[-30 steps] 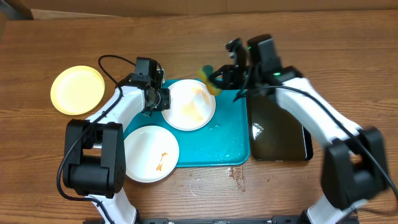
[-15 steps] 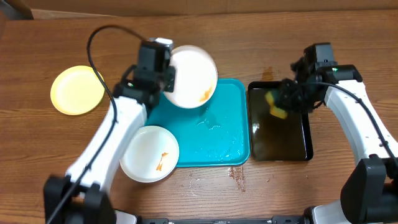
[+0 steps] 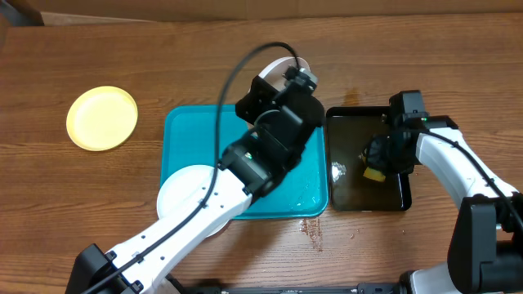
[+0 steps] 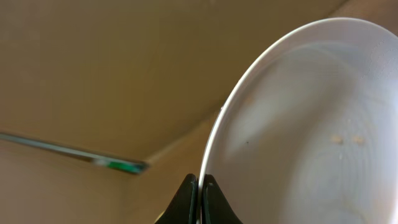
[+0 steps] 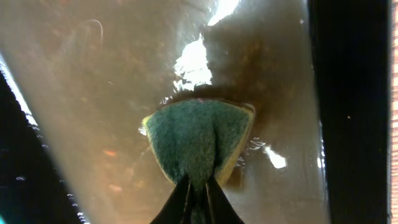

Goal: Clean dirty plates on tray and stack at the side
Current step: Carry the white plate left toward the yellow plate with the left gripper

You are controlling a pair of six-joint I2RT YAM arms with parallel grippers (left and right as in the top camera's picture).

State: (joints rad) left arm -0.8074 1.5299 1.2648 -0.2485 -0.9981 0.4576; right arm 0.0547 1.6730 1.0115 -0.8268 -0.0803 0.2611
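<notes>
Clamping a plate, left gripper seems well apart from sponge.

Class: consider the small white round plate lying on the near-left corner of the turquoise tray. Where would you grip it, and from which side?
By its thin rim, from the left, I'd judge: the small white round plate lies face up, so only its edge fits two fingers, and there it overhangs the turquoise plastic tray.

Overhead faces straight down over the tray (wrist cameras sit close-up).
</notes>
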